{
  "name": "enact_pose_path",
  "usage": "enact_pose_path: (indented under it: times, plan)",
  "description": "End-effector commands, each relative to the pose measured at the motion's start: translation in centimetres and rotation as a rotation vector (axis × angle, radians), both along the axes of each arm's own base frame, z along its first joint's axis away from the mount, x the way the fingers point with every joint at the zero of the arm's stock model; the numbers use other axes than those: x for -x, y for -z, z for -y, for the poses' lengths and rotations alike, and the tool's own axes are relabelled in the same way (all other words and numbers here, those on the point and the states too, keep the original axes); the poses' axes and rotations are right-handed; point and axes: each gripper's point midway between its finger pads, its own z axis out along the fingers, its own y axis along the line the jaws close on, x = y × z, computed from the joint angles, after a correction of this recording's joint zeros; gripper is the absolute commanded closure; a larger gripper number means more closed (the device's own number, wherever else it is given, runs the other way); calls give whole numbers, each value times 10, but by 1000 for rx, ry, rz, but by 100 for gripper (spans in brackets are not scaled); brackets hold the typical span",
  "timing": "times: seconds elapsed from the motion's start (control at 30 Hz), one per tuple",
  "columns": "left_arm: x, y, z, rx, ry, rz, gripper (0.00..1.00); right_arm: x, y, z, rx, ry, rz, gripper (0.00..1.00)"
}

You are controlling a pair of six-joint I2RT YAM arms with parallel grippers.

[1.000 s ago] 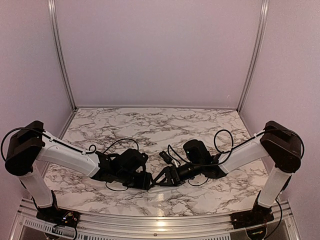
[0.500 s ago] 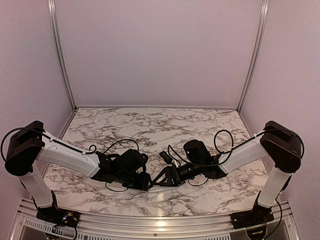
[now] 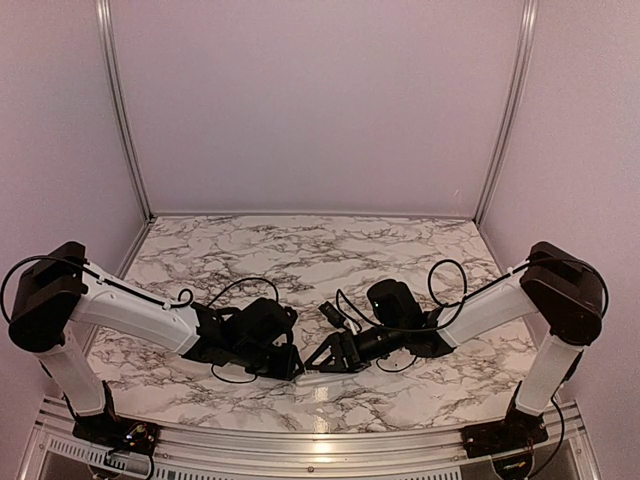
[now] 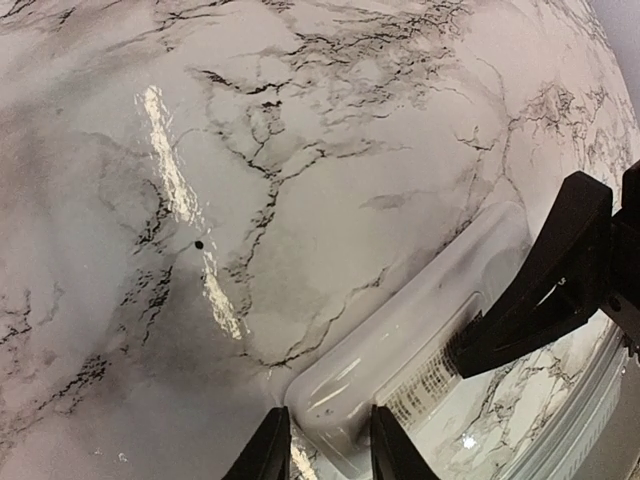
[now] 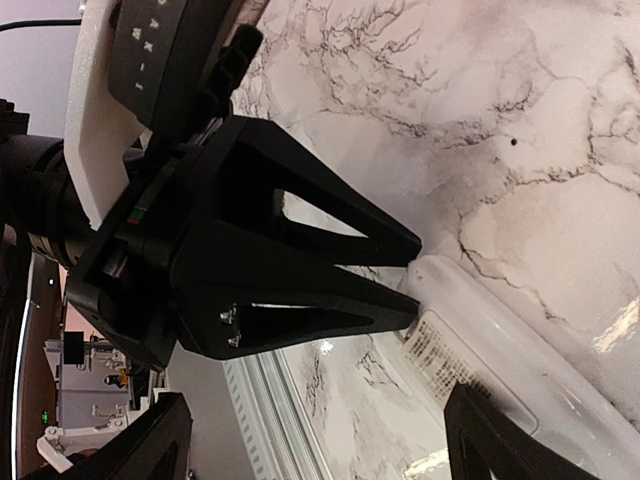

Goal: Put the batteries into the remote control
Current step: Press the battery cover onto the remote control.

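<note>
The remote control (image 4: 400,350) is a slim white handset lying back up on the marble, its printed label showing (image 5: 445,355). My left gripper (image 4: 322,440) straddles one end of it, a black finger to each side, but it is still part open around that end. From the right wrist view the left gripper (image 5: 418,282) tips meet the same end. My right gripper (image 5: 320,400) stands open, and one finger (image 4: 540,280) lies over the labelled part of the remote. Both grippers meet low at the table's near centre (image 3: 310,362). The batteries are out of view.
An aluminium rail (image 5: 270,400) runs along the near table edge, close beside the remote. Black cables (image 3: 240,290) loop over the marble behind both wrists. Pale walls with metal posts (image 3: 120,110) enclose the table on three sides.
The left gripper's fingers have drawn in around the remote's end. Both arms have hardly moved, and the right gripper has stayed wide.
</note>
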Motion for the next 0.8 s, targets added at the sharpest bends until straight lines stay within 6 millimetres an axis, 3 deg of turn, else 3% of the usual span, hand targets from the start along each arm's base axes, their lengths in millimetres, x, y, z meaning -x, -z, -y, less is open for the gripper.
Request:
enact_pose_path:
  times: [0.0, 0.13, 0.33, 0.4, 0.5, 0.6, 0.77]
  plan:
    - [10, 24, -32, -149, 2, -34, 72, 5, 29, 14, 100, 28, -65, 14]
    - [7, 13, -23, -111, 29, -14, 68, 5, 27, 11, 91, 18, -58, 14]
    - [-13, -32, -23, 7, 31, 87, 50, 2, 2, 4, 23, -6, -3, 15]
    - [-21, -53, -28, 50, 37, 145, 43, 1, -12, 1, -9, -18, 34, 14]
    - [-28, -81, -33, 81, 74, 256, 16, -3, -41, -4, -73, -30, 110, 12]
    - [-28, -95, -34, 71, 151, 329, 2, -7, -70, -5, -126, -30, 199, 8]
    - [-20, -96, -20, 23, 347, 368, 1, -18, -112, 8, -146, 10, 395, 1]
